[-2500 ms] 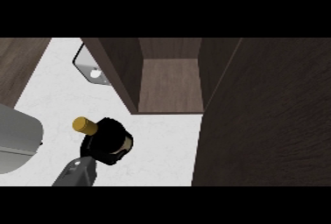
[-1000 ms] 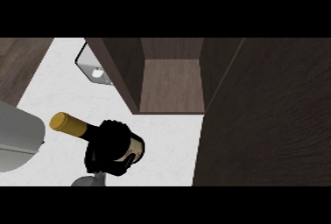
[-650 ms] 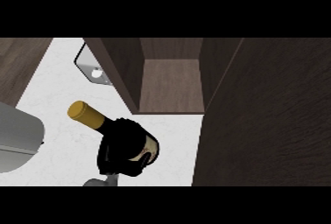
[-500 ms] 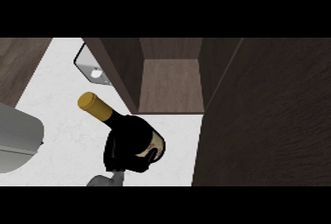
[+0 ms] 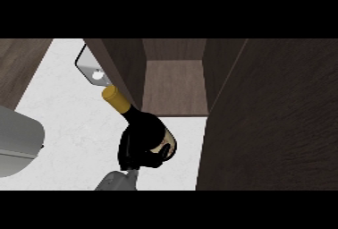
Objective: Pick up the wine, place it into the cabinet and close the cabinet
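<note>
The wine bottle point(image 5: 141, 120) is dark with a gold-foil neck point(image 5: 113, 96) and a cream label. It is off the white counter point(image 5: 73, 129) and leans with its neck up and to the left. My left hand point(image 5: 135, 154) is curled round its lower body, the grey forearm coming in from the lower edge. The neck's tip lies against the front edge of the cabinet's left wall point(image 5: 122, 62). The open cabinet's wooden floor point(image 5: 175, 87) shows just beyond the bottle. My right hand shows nowhere.
The cabinet's dark wooden door point(image 5: 277, 116) stands open and fills the right side, close beside the bottle. A grey rounded object point(image 5: 19, 143) sits at the left edge. A small shiny metal piece point(image 5: 92, 67) lies at the back left.
My left hand has lifted the bottle and carried it up and to the right, toward the cabinet's opening. The neck has swung from pointing left to pointing up at the left wall.
</note>
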